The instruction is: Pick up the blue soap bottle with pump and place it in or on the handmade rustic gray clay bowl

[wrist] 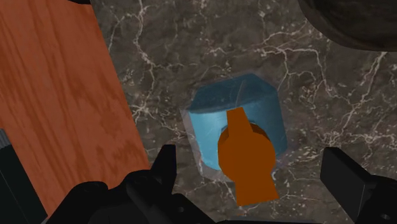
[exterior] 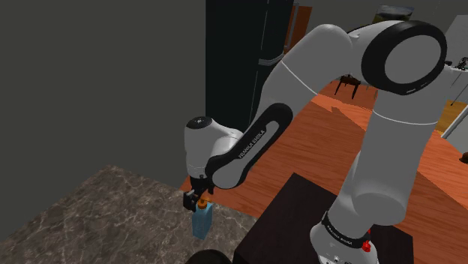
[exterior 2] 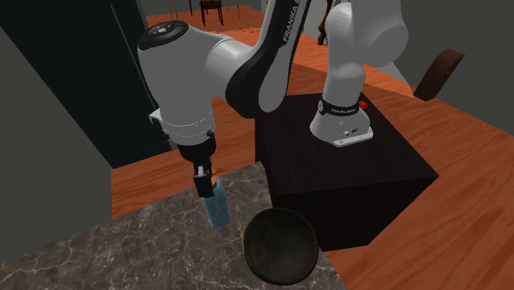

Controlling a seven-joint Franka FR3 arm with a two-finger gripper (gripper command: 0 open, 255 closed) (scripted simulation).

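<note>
The blue soap bottle (exterior: 202, 223) (exterior 2: 218, 210) (wrist: 219, 118) stands upright on the dark marble surface (exterior: 90, 217), topped by an orange pump (wrist: 247, 156). My gripper (exterior: 196, 201) (exterior 2: 206, 183) (wrist: 254, 168) hangs straight above it, open. In the wrist view the fingers (wrist: 167, 167) stand apart on either side of the pump, and neither touches it. The dark grey bowl (exterior 2: 280, 245) (wrist: 356, 22) sits on the marble close to the bottle, toward the second exterior view's lower right. Its rim (exterior: 206, 257) peeks in at the shoulder view's bottom edge.
The black stand (exterior: 300, 217) (exterior 2: 346, 173) rises right beside the marble's edge, next to the bowl. Orange wooden floor (wrist: 57, 102) lies just past the marble edge near the bottle. A dark wall (exterior: 90, 75) stands behind the surface.
</note>
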